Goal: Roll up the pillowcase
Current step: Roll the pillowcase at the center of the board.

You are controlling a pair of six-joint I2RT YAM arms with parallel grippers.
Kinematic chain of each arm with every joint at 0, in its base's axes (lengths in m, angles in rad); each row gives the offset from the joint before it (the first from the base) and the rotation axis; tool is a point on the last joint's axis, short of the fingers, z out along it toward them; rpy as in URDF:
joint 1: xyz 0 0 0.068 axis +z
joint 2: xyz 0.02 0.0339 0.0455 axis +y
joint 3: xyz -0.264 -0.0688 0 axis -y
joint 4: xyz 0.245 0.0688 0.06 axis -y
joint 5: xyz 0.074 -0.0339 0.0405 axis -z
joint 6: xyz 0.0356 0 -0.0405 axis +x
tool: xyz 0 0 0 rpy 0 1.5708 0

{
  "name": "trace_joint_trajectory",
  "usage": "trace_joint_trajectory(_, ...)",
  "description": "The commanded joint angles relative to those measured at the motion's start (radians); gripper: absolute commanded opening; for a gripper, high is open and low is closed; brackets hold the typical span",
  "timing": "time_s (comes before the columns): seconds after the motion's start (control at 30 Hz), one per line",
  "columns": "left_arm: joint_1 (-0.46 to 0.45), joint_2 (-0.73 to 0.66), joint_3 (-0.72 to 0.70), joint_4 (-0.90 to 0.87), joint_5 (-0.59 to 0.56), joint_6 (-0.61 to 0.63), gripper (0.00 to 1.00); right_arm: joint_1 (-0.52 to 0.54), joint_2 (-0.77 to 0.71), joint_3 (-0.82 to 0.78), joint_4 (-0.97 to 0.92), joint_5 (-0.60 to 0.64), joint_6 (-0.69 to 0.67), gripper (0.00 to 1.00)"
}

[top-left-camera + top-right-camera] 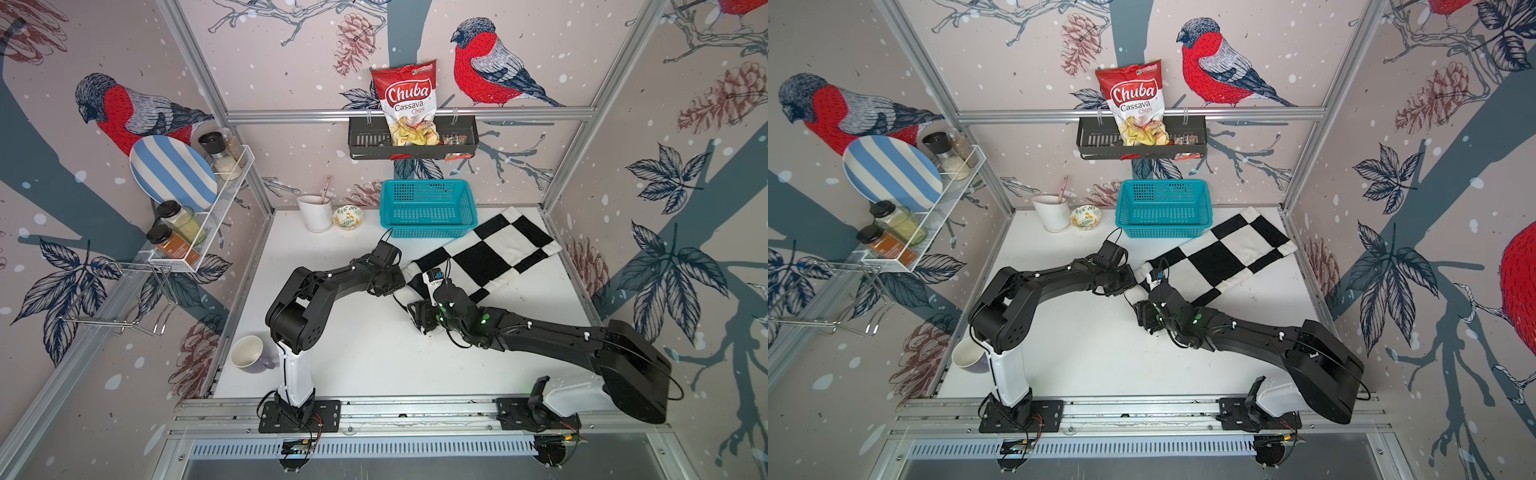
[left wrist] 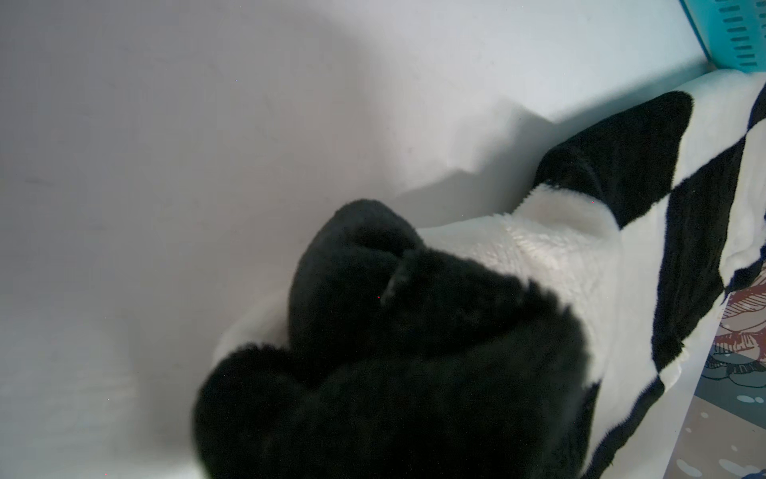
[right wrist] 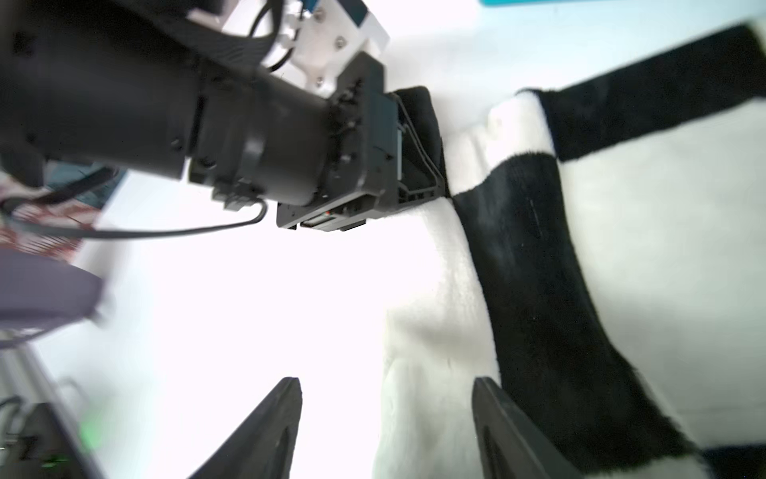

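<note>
Left pincer (image 3: 422, 141) pinches the pillowcase (image 3: 539, 269) — right pincer (image 3: 385, 419) agape.

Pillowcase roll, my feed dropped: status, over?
Left gripper, jaws clamped on pillowcase end. Right gripper, jaws open astride its edge. Mostly flat, end bunched. Basket sits close behind.

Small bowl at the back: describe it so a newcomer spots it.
Find the teal basket at the back edge of the table. Between it and the white cup sits the small bowl. Only it has a leafy green-and-orange print inside.
</note>
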Motion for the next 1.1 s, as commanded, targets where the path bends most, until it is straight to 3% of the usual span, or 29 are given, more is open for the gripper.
trace_joint_trajectory(0.0,-0.005,0.009,0.004,-0.041,-0.018,0.020,0.36,0.025,0.024,0.031,-0.051,0.079,-0.124,0.67)
trace_joint_trajectory(0.27,-0.006,0.013,0.003,-0.046,-0.015,0.025,0.38,0.005,0.158,0.067,-0.037,-0.030,-0.196,0.66)
trace_joint_trajectory(0.57,-0.006,0.013,0.000,-0.046,-0.012,0.034,0.41,0.033,0.267,0.031,-0.046,0.022,-0.205,0.72)
trace_joint_trajectory(0.73,-0.007,0.017,0.008,-0.053,-0.008,0.040,0.42,0.093,0.339,0.019,-0.043,0.142,-0.185,0.69)
trace_joint_trajectory(0.8,-0.007,0.015,0.008,-0.056,-0.010,0.041,0.43,0.110,0.367,0.038,-0.068,0.206,-0.177,0.62)
trace_joint_trajectory(0.83,-0.006,0.014,0.009,-0.057,-0.012,0.044,0.44,0.119,0.379,0.046,-0.079,0.229,-0.176,0.53)
trace_joint_trajectory(0.93,-0.006,0.008,0.019,-0.070,-0.021,0.050,0.45,0.137,0.387,0.062,-0.086,0.226,-0.163,0.09)
trace_joint_trajectory(0.97,-0.005,0.005,0.025,-0.082,-0.027,0.056,0.46,0.137,0.385,0.066,-0.084,0.212,-0.150,0.00)
trace_joint_trajectory(1.07,-0.002,-0.021,0.061,-0.126,-0.069,0.080,0.56,0.133,0.346,0.064,-0.048,0.108,-0.097,0.00)
